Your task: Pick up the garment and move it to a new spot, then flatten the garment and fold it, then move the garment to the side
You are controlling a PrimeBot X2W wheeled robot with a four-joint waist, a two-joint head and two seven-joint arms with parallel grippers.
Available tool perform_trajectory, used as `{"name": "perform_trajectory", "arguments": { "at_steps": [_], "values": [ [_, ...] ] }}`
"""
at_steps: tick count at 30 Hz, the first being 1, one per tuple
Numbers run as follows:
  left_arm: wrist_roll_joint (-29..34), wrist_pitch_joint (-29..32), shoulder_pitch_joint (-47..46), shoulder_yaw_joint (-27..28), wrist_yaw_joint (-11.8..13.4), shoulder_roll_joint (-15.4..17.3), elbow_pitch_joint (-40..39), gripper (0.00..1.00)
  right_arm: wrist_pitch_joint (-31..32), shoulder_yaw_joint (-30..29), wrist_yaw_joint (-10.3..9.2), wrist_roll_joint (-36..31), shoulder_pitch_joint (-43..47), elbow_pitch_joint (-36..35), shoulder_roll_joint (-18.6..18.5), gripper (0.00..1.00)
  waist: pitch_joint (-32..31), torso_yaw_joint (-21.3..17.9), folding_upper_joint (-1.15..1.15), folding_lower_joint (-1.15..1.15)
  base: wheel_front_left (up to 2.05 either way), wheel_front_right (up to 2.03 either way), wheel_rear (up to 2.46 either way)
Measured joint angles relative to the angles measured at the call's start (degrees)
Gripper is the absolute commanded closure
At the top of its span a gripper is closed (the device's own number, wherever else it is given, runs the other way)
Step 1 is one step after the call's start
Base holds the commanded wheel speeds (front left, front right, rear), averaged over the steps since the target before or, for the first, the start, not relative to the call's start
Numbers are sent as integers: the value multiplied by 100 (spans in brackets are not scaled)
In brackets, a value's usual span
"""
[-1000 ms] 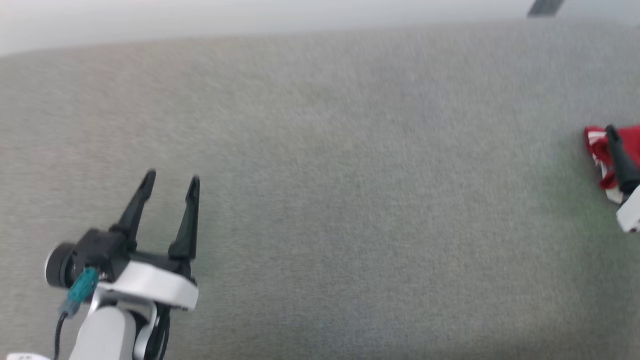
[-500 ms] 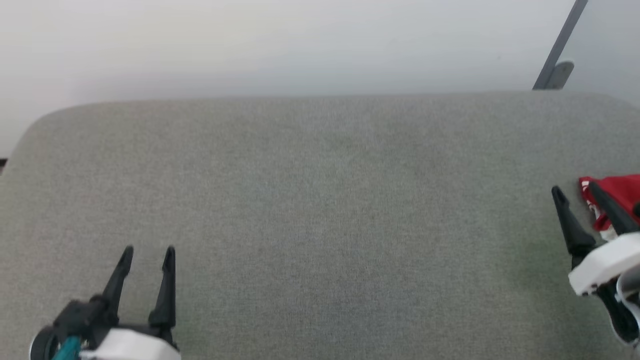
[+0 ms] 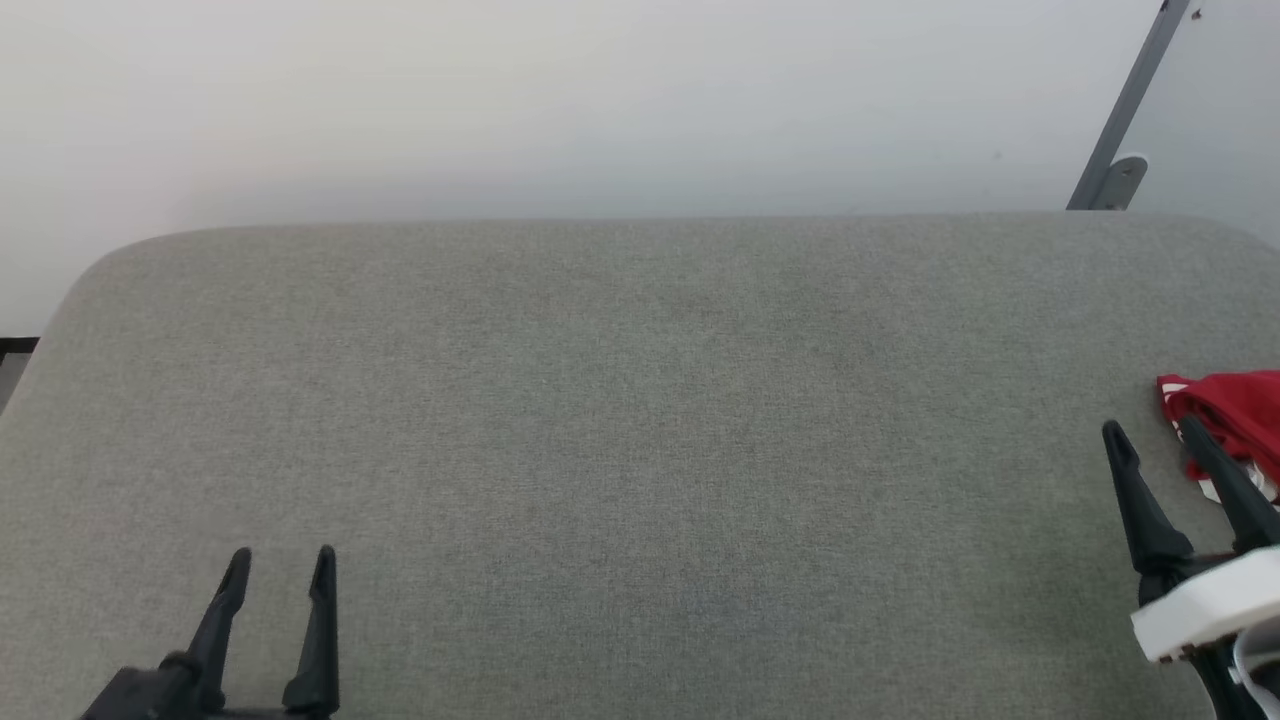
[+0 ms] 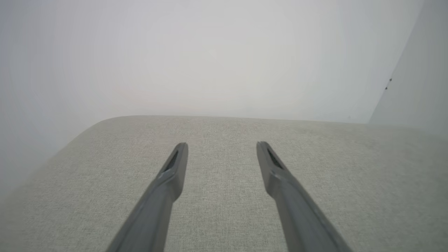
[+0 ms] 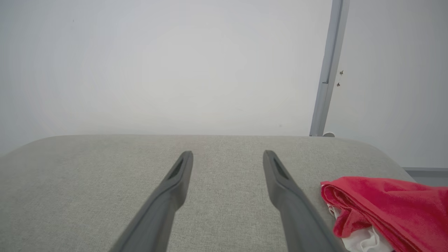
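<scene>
Garment: red cloth bunched in a heap at the far right edge of the bench, cut off by the right side of the head view. A bit of white and striped trim peeks out under the red.
Garment from the right wrist: it sits crumpled at the lower right, red folds on top, with white fabric showing underneath at the bottom edge.
Right tool: wide open, and there's nothing between the two dark fingers but bare grey fabric. No grip on anything.
Right tool versus garment: the tool hangs just to the left of the heap. In the head view the outer finger crosses in front of the red cloth. From the right wrist that finger runs just beside the heap's left edge. Whether it touches the cloth, one cannot tell.
Left tool: open too, fingers parted and empty, down at the lower left of the head view, well apart from the garment.
Left wrist: both fingers of the tool point across the plain grey bench top.
Bench: grey woven covering with rounded far corners.
Background: pale wall behind the bench and a slanted grey post by the far right corner.
</scene>
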Motion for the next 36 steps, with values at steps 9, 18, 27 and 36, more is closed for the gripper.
{"name": "perform_trajectory", "arguments": {
  "at_steps": [9, 18, 27, 36],
  "values": [
    [71, 0, 363, 208, 0, -180, -370, 0, 447, -611, -1, -367, 678, -970, 324, 0, -39, 42, 0, 0, 0, 0, 0],
    [137, 0, 377, 257, 0, -241, -465, 0, 721, -894, -1, -536, 939, -1491, 556, 0, -33, 55, 0, 0, 0, 0, 0],
    [171, 0, 377, 287, 0, -294, -452, 0, 877, -981, -1, -615, 1051, -1705, 664, 0, -46, 73, 0, 0, 0, 0, 0],
    [170, 0, 377, 307, 0, -314, -435, 0, 954, -987, -1, -654, 1059, -1798, 688, 0, -48, 72, 0, 0, 0, 0, 0]
  ]
}}
